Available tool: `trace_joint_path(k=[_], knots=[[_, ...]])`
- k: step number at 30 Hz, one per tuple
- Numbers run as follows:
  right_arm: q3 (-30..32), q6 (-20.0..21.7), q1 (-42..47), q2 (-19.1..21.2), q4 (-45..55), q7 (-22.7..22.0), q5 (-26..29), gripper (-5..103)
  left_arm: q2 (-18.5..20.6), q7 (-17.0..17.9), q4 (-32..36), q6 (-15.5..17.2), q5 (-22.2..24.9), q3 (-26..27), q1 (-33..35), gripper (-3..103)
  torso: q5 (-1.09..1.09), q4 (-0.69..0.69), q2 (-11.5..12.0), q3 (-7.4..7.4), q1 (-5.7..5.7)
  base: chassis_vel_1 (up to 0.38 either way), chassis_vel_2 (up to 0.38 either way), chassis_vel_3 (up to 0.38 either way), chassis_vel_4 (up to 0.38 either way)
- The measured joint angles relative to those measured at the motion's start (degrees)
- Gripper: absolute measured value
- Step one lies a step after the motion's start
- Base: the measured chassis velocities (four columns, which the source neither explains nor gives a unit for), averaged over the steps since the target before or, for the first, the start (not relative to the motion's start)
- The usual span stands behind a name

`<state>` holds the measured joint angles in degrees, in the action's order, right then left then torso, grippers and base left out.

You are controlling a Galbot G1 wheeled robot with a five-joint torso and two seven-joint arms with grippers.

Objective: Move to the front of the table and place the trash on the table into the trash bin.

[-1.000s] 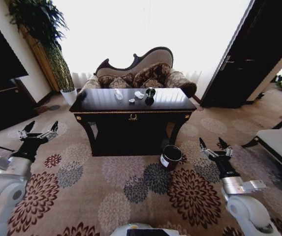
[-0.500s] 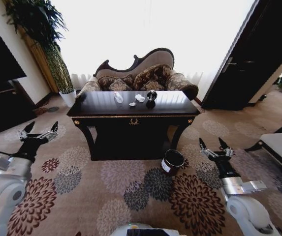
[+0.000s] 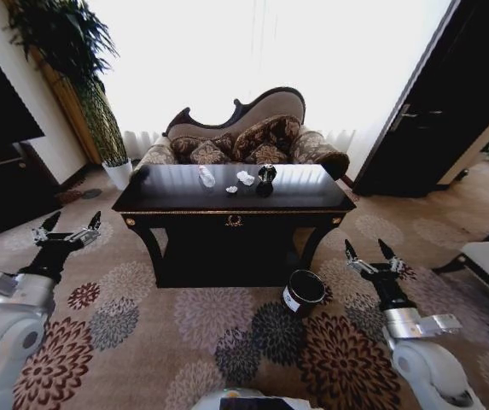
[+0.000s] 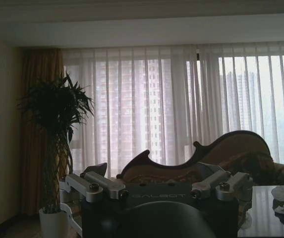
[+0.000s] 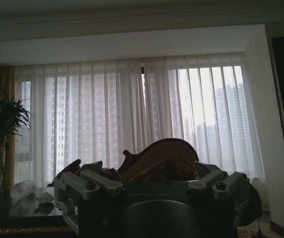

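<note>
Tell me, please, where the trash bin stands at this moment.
In the head view, the trash bin stands on the patterned carpet, beside the table's front right leg, between the table and the right gripper.

GALBOT reads across the left gripper (image 4: 156,191) housing. The right gripper (image 5: 154,191) carries the same word. The bin (image 3: 302,292) label is unreadable.

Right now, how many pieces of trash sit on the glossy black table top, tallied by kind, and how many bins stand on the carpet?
Clear plastic bottle: 1
Black ball-like wad: 1
White paper wads: 2, a larger and a smaller
Small black cylindrical trash bin: 1
Total: 5 things, 4 of them trash on the table.
</note>
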<state>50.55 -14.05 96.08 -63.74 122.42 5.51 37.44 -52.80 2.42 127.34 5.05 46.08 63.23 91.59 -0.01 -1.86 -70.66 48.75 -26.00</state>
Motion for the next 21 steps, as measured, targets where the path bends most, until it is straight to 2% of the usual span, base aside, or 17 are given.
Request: trace_joint_path(k=[21], knots=[[0.0,0.0,-0.1,-0.1,-0.1,0.0,-0.3,100,0.3,0.0,0.2,0.0,0.0,0.1,0.1,100,0.00,0.00,0.0,0.00,-0.01,-0.109,0.108,0.112,-0.113]])
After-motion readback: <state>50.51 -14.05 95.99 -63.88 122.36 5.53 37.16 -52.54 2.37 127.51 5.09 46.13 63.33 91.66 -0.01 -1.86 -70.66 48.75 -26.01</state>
